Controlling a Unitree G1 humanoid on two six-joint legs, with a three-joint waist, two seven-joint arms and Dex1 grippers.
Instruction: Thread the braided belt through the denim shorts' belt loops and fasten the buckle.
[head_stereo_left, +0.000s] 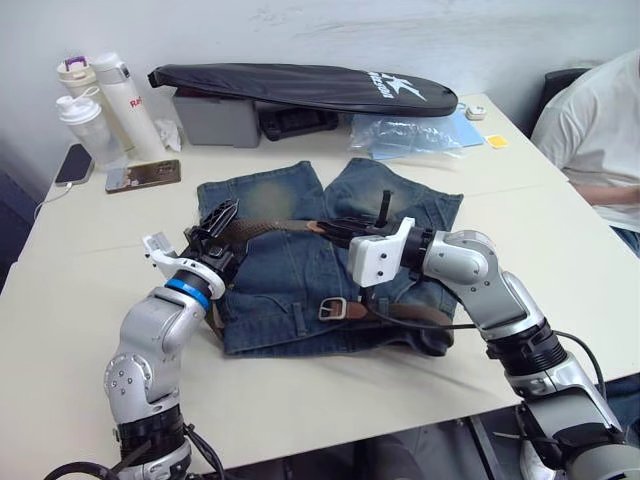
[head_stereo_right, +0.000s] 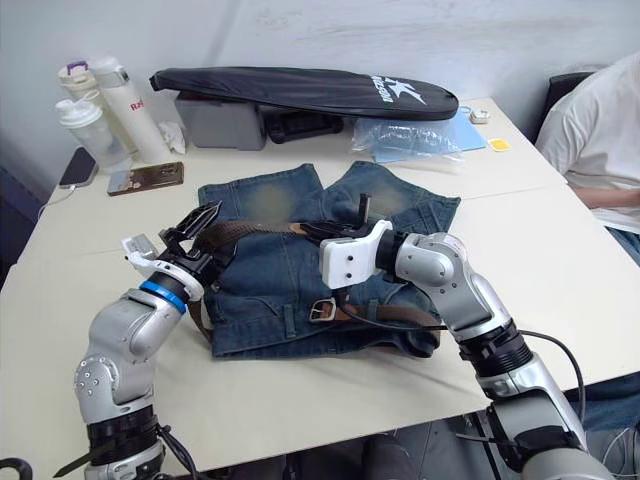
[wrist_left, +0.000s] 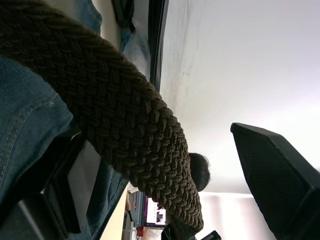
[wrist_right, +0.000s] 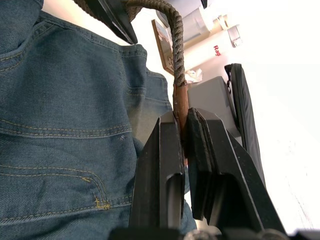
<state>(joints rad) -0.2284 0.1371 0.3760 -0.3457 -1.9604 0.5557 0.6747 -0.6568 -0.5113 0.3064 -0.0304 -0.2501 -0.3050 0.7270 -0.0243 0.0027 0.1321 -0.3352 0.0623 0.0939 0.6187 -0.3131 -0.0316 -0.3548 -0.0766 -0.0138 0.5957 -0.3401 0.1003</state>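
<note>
Right gripper (wrist_right: 184, 145) clenched on the braided belt (head_stereo_left: 275, 227) tip over the denim shorts (head_stereo_left: 290, 270), left gripper (head_stereo_left: 215, 232) spread around the belt at the shorts' left edge; buckle (head_stereo_left: 332, 309) near the waistband. Tip's firmly pinched, so I doubt any tug slips it free

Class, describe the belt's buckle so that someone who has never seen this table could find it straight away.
Start at the denim shorts lying flat in the middle of the pale table. Along their near edge runs the braided belt, and the buckle sits at its end. It is a small silver rectangular frame, the only bright metal on the dark brown belt and blue cloth.
</note>
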